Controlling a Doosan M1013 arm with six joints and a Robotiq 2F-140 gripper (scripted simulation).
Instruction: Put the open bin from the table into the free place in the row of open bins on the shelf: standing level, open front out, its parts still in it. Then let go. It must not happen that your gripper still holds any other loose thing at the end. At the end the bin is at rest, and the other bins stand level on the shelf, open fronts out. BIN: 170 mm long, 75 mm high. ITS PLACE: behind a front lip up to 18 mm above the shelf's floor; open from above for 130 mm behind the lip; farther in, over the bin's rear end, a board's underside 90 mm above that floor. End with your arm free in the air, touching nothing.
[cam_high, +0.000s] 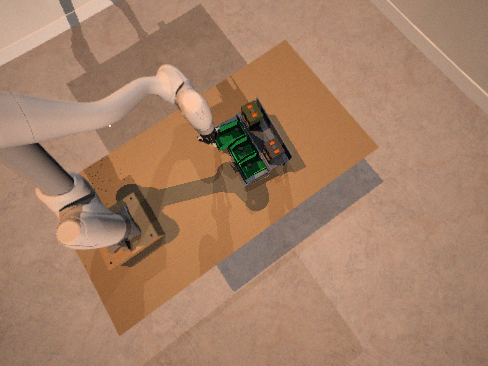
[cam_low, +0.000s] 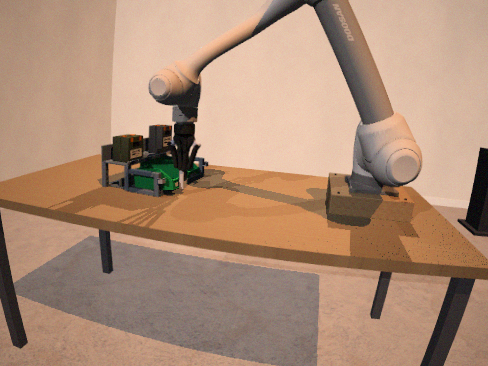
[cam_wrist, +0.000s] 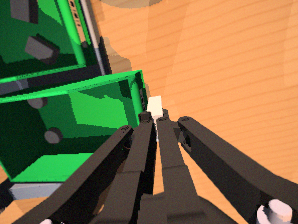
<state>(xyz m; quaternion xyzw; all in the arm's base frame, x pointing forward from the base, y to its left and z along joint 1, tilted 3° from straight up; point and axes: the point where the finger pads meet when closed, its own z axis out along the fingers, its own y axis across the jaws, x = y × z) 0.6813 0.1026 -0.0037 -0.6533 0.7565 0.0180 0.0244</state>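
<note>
A wooden surface (cam_high: 320, 105) (cam_low: 250, 215) (cam_wrist: 225, 60) is carrying a shelf (cam_high: 266, 173) (cam_low: 105, 172) (cam_wrist: 37, 191) with three green open bins. The end bin (cam_high: 230, 134) (cam_low: 191, 174) (cam_wrist: 100, 112), parts inside, is sitting in the row but apparently jutting forward. The end effector (cam_high: 213, 144) (cam_low: 182, 181) (cam_wrist: 156, 106), fingers pressed together and empty, is standing by its front; seating seems in hand, probably calling for a gentle inward push, then checking it is level.
</note>
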